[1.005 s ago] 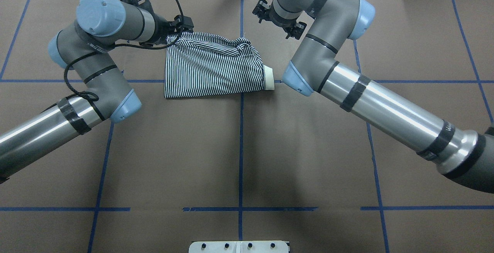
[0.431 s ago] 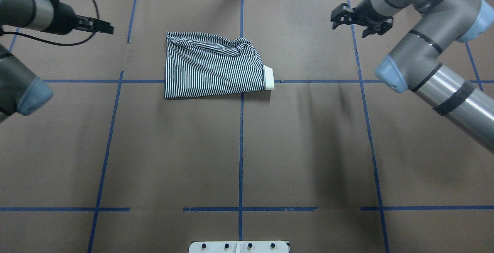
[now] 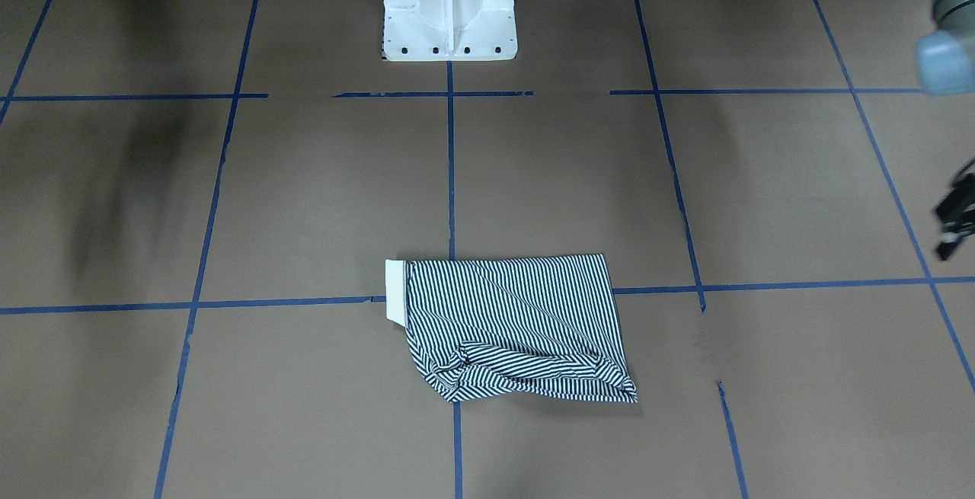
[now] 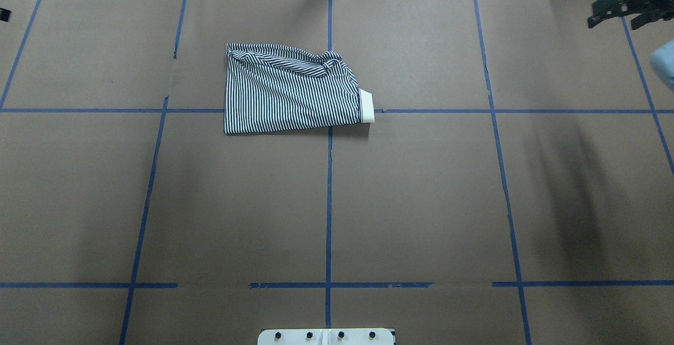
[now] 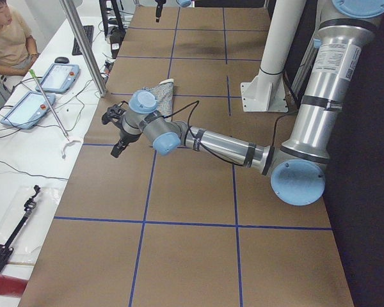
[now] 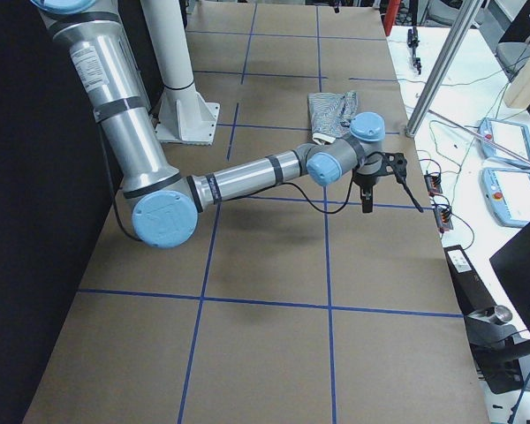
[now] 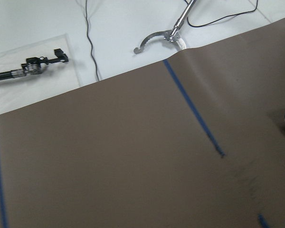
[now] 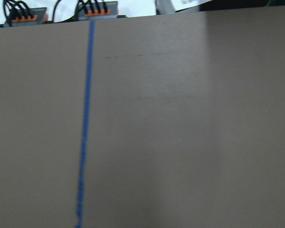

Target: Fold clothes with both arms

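The striped shirt (image 4: 292,92) lies folded on the worktop (image 4: 421,203), far-centre, well apart from both arms. The right pincer (image 4: 613,20) hangs released and empty; the left pincer (image 3: 956,217) shows too little to tell. The cloth looks soft, light and limp, so it is probably best pinched at its corners.

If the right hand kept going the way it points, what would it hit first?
Probably the bare brown table. The right hand points downward, and its own camera sees mainly tabletop with a blue tape line; the striped shirt lies well aside.
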Controlling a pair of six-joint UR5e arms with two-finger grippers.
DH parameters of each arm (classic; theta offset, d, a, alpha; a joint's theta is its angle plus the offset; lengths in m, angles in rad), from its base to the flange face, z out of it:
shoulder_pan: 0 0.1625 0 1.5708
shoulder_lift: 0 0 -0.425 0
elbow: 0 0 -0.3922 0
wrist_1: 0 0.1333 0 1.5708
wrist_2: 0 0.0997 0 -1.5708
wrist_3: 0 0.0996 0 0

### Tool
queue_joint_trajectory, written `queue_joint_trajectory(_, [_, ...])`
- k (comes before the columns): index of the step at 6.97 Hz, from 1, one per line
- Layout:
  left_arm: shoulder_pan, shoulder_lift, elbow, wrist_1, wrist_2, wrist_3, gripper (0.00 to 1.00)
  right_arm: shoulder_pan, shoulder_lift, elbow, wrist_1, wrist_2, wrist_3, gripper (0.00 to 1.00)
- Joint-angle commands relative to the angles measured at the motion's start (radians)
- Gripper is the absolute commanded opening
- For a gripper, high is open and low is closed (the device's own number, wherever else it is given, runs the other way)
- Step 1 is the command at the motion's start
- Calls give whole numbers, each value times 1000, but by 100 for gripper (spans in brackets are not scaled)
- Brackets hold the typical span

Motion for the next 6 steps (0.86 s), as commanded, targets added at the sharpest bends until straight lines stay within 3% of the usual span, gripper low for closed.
queue_joint_trajectory(1, [-116, 16, -153, 417, -75, 136, 100, 184, -118, 49, -195, 78, -436, 100])
queue_joint_trajectory(2, [-112, 104, -277, 611, -76, 136, 100, 199, -200, 118, -232, 80, -498, 100])
queue_joint_trajectory(3, [-110, 234, -319, 627, -76, 139, 100, 192, -201, 205, -331, 80, -488, 100])
queue_joint_trajectory(4, [-107, 322, -297, 551, -77, 135, 100, 160, -172, 284, -507, 77, -491, 100])
queue_joint_trajectory(6, [-104, 285, -239, 462, -94, 127, 100, 123, -247, 281, -475, 73, -488, 100])
